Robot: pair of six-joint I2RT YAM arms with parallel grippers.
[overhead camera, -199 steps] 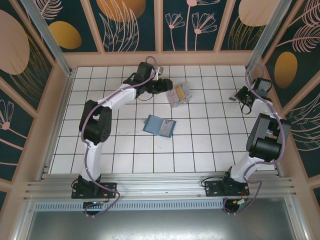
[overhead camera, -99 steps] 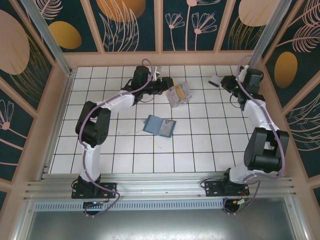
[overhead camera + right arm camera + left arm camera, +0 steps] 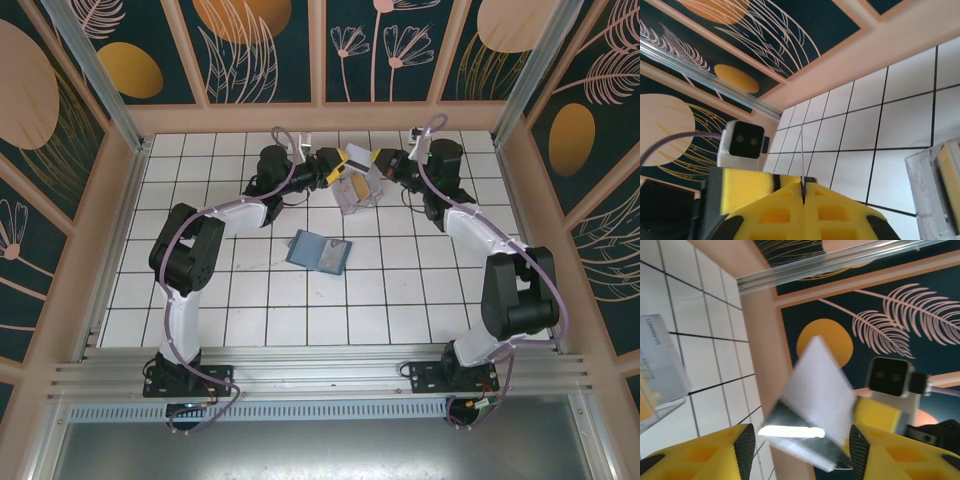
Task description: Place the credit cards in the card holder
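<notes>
Aloft, card (image 3: 814,395) in right gripper (image 3: 803,186)

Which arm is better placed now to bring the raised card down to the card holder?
Probably the right: the right gripper is shut on the credit card, while the left gripper stands open around it. The card holder lies about equally near both.

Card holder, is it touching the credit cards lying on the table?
Apart. Top view shows a gap between the card holder and the credit cards.
</notes>
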